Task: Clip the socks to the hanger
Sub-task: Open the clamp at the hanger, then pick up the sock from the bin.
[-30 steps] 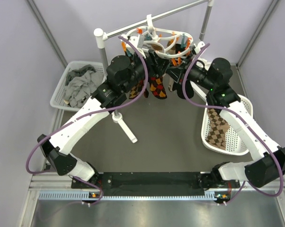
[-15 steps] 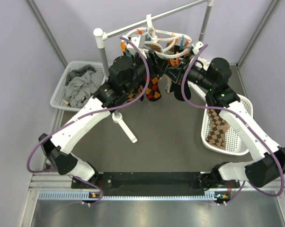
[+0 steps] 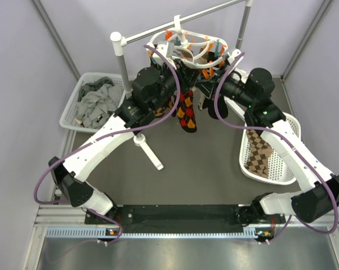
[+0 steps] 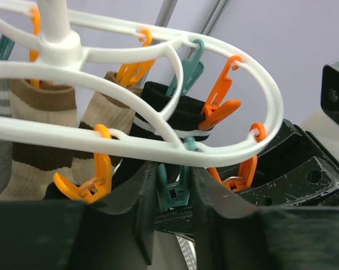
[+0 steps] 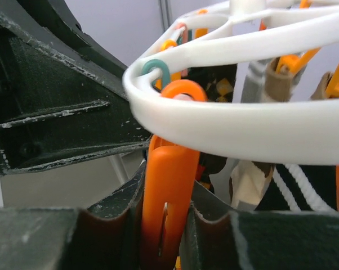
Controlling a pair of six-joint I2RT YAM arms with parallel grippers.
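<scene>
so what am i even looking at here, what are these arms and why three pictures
Two robot arms are bolted to a table's near edge. The wide picture is from a fixed camera above; the other two are from small cameras on each wrist. Both arms reach up to a white drying hanger hung on a rail. The left gripper has a teal clip between its fingers; the right gripper squeezes an orange clip. An argyle sock dangles below. On the table: a basket of grey socks and a basket with another argyle sock.
</scene>
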